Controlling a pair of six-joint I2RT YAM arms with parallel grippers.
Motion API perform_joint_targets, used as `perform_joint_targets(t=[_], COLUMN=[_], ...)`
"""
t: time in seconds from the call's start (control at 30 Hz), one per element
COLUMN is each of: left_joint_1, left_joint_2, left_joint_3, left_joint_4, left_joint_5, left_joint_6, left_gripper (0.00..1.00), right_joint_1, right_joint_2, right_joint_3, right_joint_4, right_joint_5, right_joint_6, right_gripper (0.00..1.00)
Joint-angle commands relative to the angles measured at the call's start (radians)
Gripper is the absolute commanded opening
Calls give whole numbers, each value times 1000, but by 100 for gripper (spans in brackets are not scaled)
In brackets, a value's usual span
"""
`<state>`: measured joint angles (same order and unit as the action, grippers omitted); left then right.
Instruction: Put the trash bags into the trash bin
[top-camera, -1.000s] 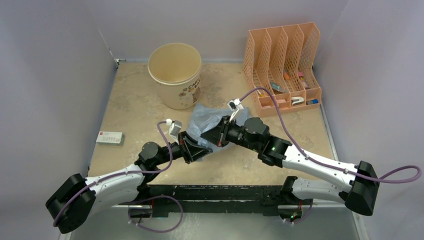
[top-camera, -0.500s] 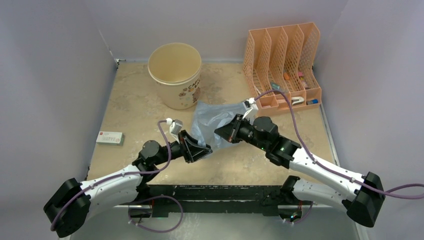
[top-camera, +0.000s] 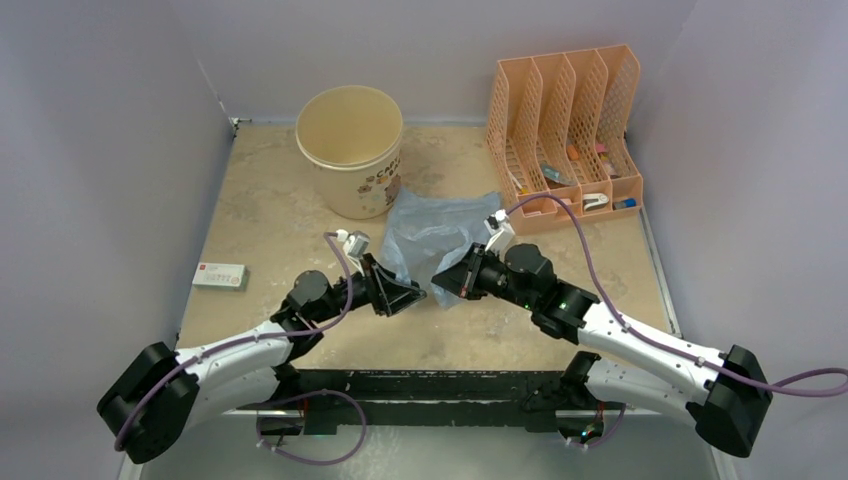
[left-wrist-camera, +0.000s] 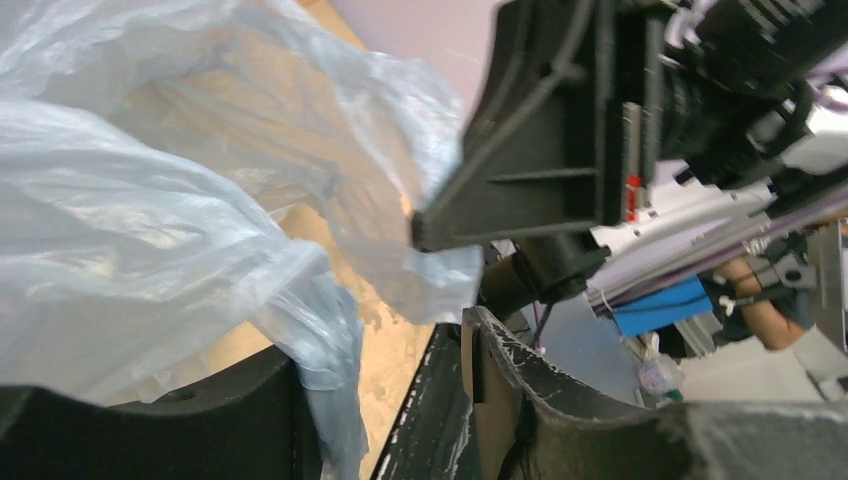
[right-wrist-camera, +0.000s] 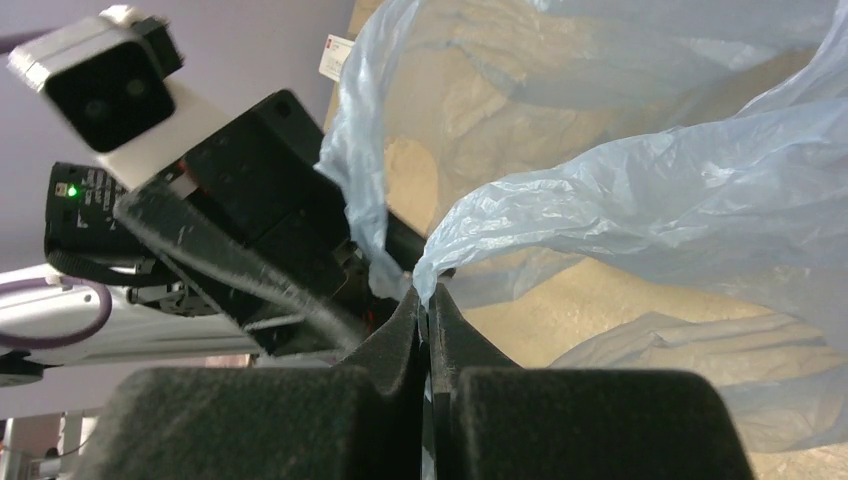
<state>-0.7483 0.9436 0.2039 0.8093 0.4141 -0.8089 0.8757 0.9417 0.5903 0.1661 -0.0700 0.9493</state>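
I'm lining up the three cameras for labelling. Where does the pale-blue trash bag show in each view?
Top external: the trash bag lies at centre, just below-right of the trash bin.
Left wrist: it fills the left half.
Right wrist: it spreads across the upper right, one edge pinched in the right pincer.
Shared landmark: the tan table under the bag.

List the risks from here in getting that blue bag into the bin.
1. The right gripper pinches only a thin edge of the trash bag; the film could slip or tear on lifting.
2. The left gripper is open, film loose between its jaws, close to the right one; they might collide.
3. The spread bag may drape over the trash bin rim.
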Motion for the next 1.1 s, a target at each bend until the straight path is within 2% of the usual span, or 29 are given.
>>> perform_joint_targets(t=[0.0,0.03,0.13,0.2,0.23,0.33,0.43,0.53,0.6,0.7,0.77,0.83,0.9,1.0,1.07], left_joint_1=[70,84,114,118,118,118,119,127,130,130,129,130,129,127,108], left_joint_2=[62,70,73,53,43,25,15,34,90,142,90,-28,-153,-302,-348], left_joint_3=[11,7,13,19,33,121,264,517,768,1123,1185,1076,832,385,116], left_joint_4=[120,122,80,42,0,-186,-368,-569,-709,-885,-865,-764,-717,-671,-539], left_joint_5=[19,23,58,57,58,77,102,86,94,207,301,385,416,364,331], left_joint_6=[-99,-116,-129,-124,-111,-24,88,235,341,461,495,500,480,341,192], left_gripper=[48,48,37,11,2,0,0,0,0,0,0,0,0,0,0], right_joint_1=[-3,-3,-3,-3,-4,-49,-155,-253,-284,-285,-285,-285,-285,-285,-285], right_joint_2=[-15,-14,-19,-20,-16,19,74,145,213,270,194,25,-159,-276,-256], right_joint_3=[1,2,-10,-21,-27,-26,70,348,627,1052,1099,897,576,185,21], right_joint_4=[22,15,2,-2,-3,-11,-54,-154,-278,-429,-366,-228,-117,-257,-301], right_joint_5=[13,19,46,65,75,83,45,30,60,67,102,102,91,201,163], right_joint_6=[4,2,6,5,8,-10,-83,-211,-299,-421,-471,-467,-369,-131,-24], right_gripper=[0,0,0,0,0,0,0,0,0,0,0,0,0,0,0])
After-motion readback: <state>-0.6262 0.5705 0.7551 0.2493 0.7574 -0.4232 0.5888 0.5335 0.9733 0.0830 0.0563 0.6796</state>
